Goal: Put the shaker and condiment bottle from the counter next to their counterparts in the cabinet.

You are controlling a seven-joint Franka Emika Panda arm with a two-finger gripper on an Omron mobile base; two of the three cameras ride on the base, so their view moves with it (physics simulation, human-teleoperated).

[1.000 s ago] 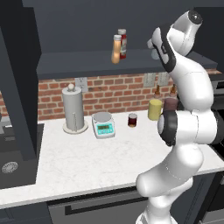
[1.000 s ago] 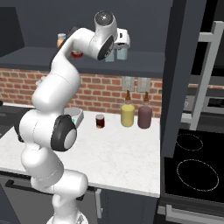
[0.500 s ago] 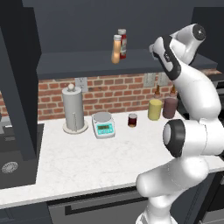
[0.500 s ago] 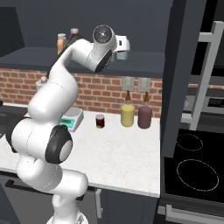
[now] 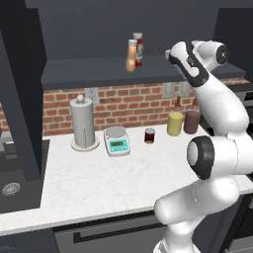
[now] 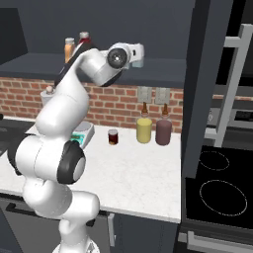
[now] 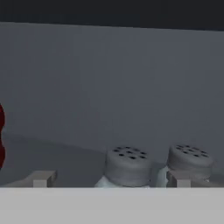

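My gripper point(image 7: 109, 178) is open at the cabinet shelf point(image 5: 99, 74), and its hand point(image 5: 182, 58) reaches in at the shelf's right end. The shaker point(image 7: 127, 166) stands on the shelf between my fingertips point(image 7: 41, 178), with its dark grey perforated cap showing and nothing gripping it. Just to its right stands the counterpart shaker point(image 7: 189, 159). The slim orange-tan condiment bottle point(image 5: 131, 55) is on the shelf further left, right beside the red white-capped bottle point(image 5: 139, 48). That red bottle also cuts into the hand view's left edge point(image 7: 1, 140).
On the white counter point(image 5: 99, 183), along the brick wall, stand a paper towel holder point(image 5: 83, 123), a kitchen scale point(image 5: 117, 141), a small dark-red jar point(image 5: 149, 135), a yellow bottle point(image 5: 174, 123) and a brown bottle point(image 5: 191, 121). A black stove point(image 6: 217, 192) lies to the right.
The hand has come down to the shelf's right end. The jaws have spread a little wider.
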